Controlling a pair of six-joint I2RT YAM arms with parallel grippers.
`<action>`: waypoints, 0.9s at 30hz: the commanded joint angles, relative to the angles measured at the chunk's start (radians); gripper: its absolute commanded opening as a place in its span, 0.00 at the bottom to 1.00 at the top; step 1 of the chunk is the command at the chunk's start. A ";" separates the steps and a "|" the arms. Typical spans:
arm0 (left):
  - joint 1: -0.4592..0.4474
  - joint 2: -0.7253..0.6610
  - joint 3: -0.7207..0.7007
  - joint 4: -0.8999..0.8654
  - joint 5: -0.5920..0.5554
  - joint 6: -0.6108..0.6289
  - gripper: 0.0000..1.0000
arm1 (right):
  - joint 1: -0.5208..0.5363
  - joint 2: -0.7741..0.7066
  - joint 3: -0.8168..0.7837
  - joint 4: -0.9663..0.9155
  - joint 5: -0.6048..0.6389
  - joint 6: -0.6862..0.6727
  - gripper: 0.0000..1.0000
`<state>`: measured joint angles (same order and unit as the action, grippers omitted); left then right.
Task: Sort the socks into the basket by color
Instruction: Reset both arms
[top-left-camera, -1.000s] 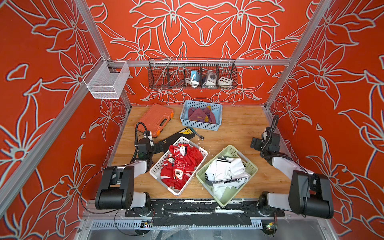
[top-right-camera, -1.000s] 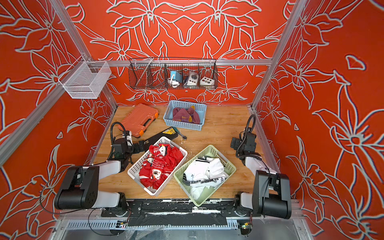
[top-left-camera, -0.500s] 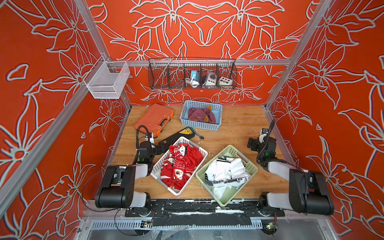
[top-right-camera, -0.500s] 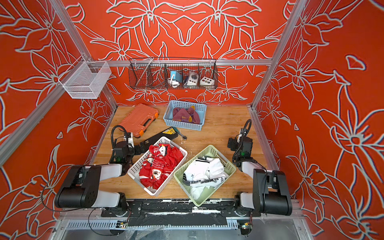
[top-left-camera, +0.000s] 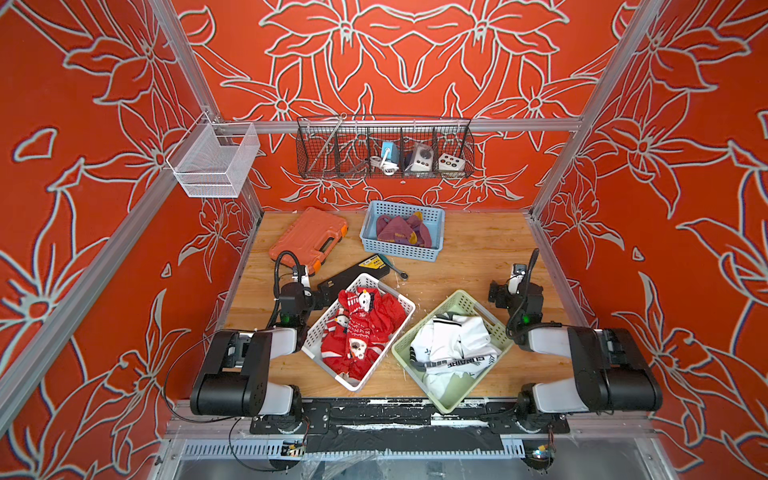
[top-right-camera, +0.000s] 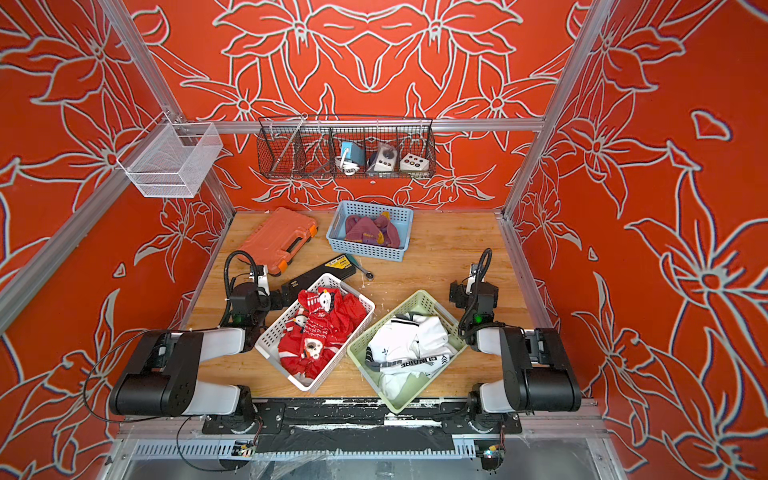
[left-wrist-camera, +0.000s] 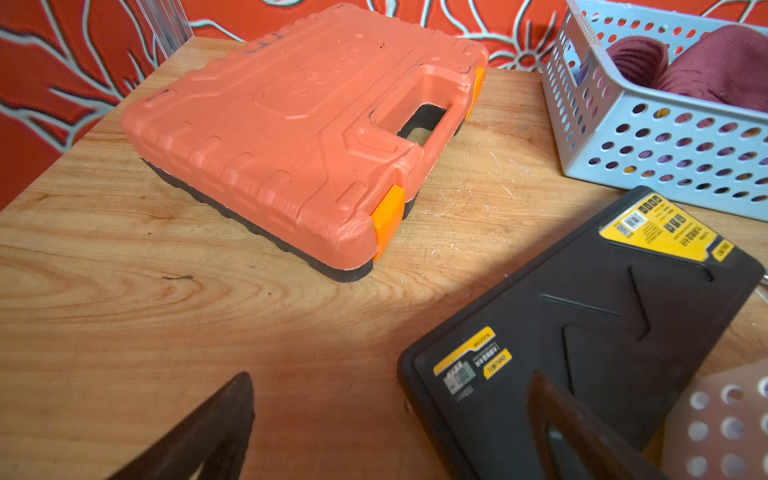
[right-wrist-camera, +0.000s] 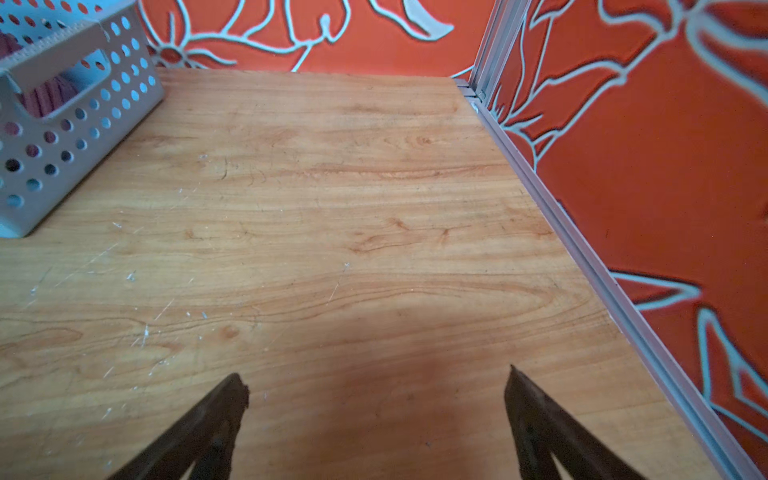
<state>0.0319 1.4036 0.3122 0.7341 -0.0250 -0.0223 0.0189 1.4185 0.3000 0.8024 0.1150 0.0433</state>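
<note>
Top view: red socks (top-left-camera: 384, 318) heaped along diagonal white basket (top-left-camera: 322, 329).

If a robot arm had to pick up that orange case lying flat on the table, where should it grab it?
Probably the carry handle, from above: the orange case lies flat and looks wide, but its cutout leaves a thin bar the left tool could pinch.
</note>
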 joint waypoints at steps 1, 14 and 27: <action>-0.005 0.005 0.005 0.032 -0.007 0.014 1.00 | 0.005 -0.014 0.004 0.020 0.025 -0.018 0.98; -0.006 0.006 0.005 0.031 -0.009 0.015 1.00 | 0.007 -0.010 0.002 0.031 0.027 -0.022 0.98; -0.008 0.007 0.006 0.031 -0.013 0.016 1.00 | 0.015 -0.009 0.004 0.029 0.042 -0.026 0.98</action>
<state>0.0315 1.4036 0.3122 0.7361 -0.0296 -0.0219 0.0261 1.4181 0.3000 0.8131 0.1333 0.0368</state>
